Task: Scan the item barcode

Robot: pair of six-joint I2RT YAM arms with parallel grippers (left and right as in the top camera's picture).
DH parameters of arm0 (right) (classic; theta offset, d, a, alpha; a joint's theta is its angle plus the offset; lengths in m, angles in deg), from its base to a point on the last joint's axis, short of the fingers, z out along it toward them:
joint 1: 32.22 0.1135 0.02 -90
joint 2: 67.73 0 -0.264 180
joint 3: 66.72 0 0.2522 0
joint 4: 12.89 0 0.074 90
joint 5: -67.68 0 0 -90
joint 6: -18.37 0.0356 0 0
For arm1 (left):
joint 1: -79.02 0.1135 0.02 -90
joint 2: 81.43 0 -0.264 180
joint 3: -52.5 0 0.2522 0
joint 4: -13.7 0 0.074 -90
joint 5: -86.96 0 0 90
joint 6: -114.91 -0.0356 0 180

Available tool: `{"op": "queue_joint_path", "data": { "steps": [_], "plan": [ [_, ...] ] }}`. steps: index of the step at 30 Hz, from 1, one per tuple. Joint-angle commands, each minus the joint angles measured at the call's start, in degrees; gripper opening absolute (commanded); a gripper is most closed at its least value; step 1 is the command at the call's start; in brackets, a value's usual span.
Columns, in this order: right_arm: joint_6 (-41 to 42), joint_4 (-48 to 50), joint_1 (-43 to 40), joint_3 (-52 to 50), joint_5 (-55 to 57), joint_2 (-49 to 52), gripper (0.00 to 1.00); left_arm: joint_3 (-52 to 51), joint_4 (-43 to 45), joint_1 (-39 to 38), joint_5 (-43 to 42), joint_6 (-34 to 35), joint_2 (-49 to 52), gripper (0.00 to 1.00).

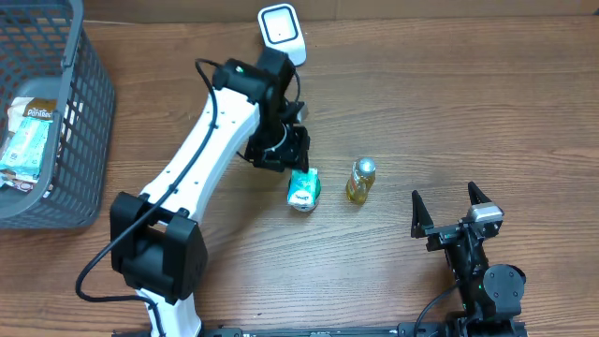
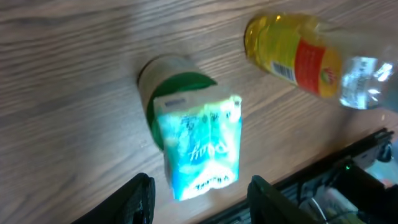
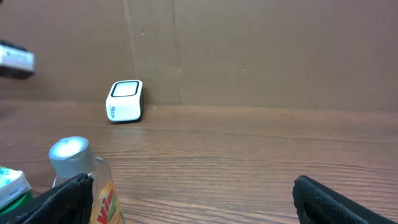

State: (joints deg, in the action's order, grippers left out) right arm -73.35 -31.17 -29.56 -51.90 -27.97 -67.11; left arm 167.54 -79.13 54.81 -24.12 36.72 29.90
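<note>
Two grippers are in view. The left gripper [image 2: 202, 183] hangs over the tissue packet [image 2: 200, 146], its jaws part-way in, one on each side of the packet's lower end. The left wrist view shows a thin gap on both sides, so no hold is confirmed. The right gripper [image 1: 445, 198], at the lower right of the overhead frame, has its jaws wide and holds nothing.

Location of the item: the tissue packet lies near the centre of the overhead frame, on the table [image 1: 487, 103]. It rests partly on a green round object [image 2: 177, 87]; what that object is cannot be told.

Handling (judged):
- The packet looks light and soft, in a glossy film wrap. It will likely give under pressure and may slip.
- Take hold across the narrow width, near mid-length, with moderate squeeze.
- No barcode shows on the upper face, so the packet may need turning toward the scanner [image 1: 281, 26], at the top centre of the frame.

Count:
- Tissue packet on the table: one.
- Bottle [image 1: 360, 181], yellow liquid, standing just to the right of the packet and apart from it: one.
- Scanner: one.
- Basket [image 1: 89, 103], upper left: one, containing at least one pouch [image 1: 26, 136].
</note>
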Motion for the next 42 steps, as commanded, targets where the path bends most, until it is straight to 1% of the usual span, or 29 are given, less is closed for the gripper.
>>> {"op": "queue_joint_path", "data": {
  "steps": [1,10,20,24,32,34,36,42],
  "plan": [
    [-0.3,0.2,-0.1,-0.6,0.0,-0.5,1.0,-5.3,3.1,-0.7,-1.2,2.0,-0.8,0.52],
    [-0.3,0.2,-0.1,-0.6,0.0,-0.5,1.0,-11.1,5.5,-0.7,-1.2,1.9,-0.8,0.51],
    [-0.3,0.2,-0.1,-0.6,0.0,-0.5,1.0,-11.6,6.9,-1.4,-1.2,2.0,-0.8,0.51],
    [-0.3,0.2,-0.1,-0.6,0.0,-0.5,1.0,-12.0,8.0,-1.4,-1.2,3.6,-0.8,0.51],
    [-0.3,0.3,-0.1,-0.6,0.0,-0.5,1.0,-14.6,9.4,-1.5,-1.2,3.7,-0.8,0.48],
    [-0.3,0.2,-0.1,-0.6,0.0,-0.5,1.0,-14.8,9.4,-1.5,-1.2,3.7,-0.8,0.4],
    [-0.3,0.3,-0.1,-0.6,0.0,-0.5,1.0,-14.8,9.5,-1.5,-1.3,3.7,-0.8,0.34],
    [-0.3,0.3,-0.1,-0.6,0.0,-0.5,1.0,-14.8,9.2,-1.3,-1.4,3.7,-0.8,0.23]
  ]
}}
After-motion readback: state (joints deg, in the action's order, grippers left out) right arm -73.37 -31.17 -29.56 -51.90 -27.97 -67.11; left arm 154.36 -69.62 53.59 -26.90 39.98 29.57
